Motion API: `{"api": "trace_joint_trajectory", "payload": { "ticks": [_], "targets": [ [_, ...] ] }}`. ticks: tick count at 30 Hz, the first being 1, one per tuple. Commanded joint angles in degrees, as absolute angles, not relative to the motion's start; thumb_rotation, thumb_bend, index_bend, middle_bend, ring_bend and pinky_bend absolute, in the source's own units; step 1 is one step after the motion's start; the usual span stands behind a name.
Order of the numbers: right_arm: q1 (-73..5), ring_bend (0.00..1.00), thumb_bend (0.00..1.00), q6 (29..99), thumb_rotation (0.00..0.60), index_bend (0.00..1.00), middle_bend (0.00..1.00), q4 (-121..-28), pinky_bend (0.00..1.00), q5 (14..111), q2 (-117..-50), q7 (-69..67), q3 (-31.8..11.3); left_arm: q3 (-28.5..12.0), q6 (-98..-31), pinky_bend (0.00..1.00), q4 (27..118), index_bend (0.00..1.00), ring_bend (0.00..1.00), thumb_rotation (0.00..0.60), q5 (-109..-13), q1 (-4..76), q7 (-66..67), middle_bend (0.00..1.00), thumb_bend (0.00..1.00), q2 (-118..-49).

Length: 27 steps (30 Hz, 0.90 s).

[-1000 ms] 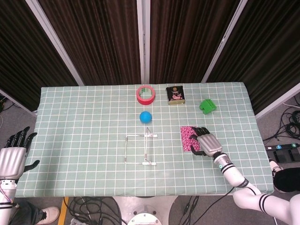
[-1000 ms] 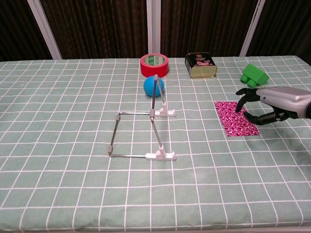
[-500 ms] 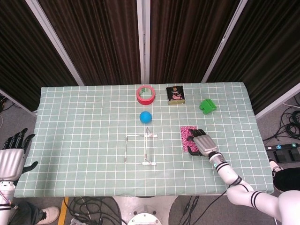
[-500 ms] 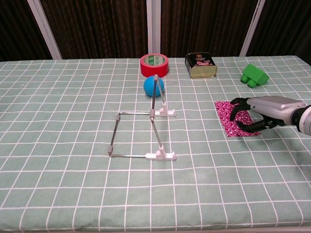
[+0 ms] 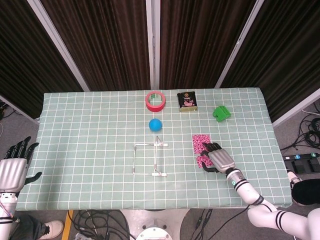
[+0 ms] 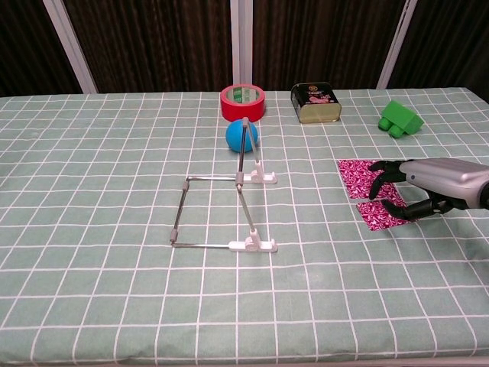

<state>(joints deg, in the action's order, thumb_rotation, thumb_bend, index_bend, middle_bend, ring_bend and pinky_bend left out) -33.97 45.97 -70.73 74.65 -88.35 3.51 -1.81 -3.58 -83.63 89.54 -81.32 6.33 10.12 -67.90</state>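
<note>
— What did I have under the right hand [image 6: 419, 194] at that moment?

— The pink patterned cloth [image 6: 365, 186]; it lay flat on the green checked tablecloth [image 6: 114, 229], right beneath my fingertips [image 6: 380, 189]; in the chest view it showed as two pink patches, one just beyond the fingers and one under them, with a strip of tablecloth showing between; in the head view the cloth [image 5: 202, 146] looked like a narrow speckled pink rectangle, with a second flat patch at its near end by the right hand [image 5: 218, 159]; whether it was folded or split there, I could not tell.

— And the hand itself?

— Fingers curled down and a little apart, tips pressing on the cloth, thumb low against its near patch; I could not say that anything was truly pinched between them.

— What room did I have around it?

— Beyond the hand and slightly outward sat the green block [image 6: 400, 118]; beyond it and inward, the dark tin [image 6: 315, 102]; both well apart from the fingers; inward of the hand stood the metal wire stand [image 6: 229, 202] on its white feet, near but not touching the cloth; farther inward and beyond were the blue ball [image 6: 241, 136] and the red tape roll [image 6: 242, 102]; the near table edge lay behind the wrist, with open cloth between.

— The left hand [image 5: 14, 162]?

— Off the table's far side from the right hand, fingers spread, holding nothing.
</note>
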Motion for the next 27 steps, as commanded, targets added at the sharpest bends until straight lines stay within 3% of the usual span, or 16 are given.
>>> {"api": "trace_joint_trajectory", "payload": {
  "ticks": [1,15,27],
  "targets": [
    [-34.3,0.0,0.48,46.3,0.218,0.28,0.0,-70.3,0.0,74.1,-88.7,3.6,-2.8,-3.6,-83.5,0.19,89.5,0.22,0.13,0.6,-81.3,6.4,10.0,0.16,0.08,-68.0],
    [-37.7,0.0,0.48,43.4,0.21,0.28,0.0,-63.6,0.0,72.6,-95.2,5.7,-4.7,-3.4,-83.6,0.19,89.3,0.22,0.13,0.6,-80.9,5.9,9.5,0.16,0.08,-67.9],
    [-35.7,0.0,0.48,43.8,0.21,0.28,0.0,-62.6,0.0,71.9,-93.1,6.3,-3.2,-3.5,-83.8,0.19,89.1,0.22,0.13,0.6,-81.1,5.9,9.3,0.16,0.08,-67.9]
  ]
}}
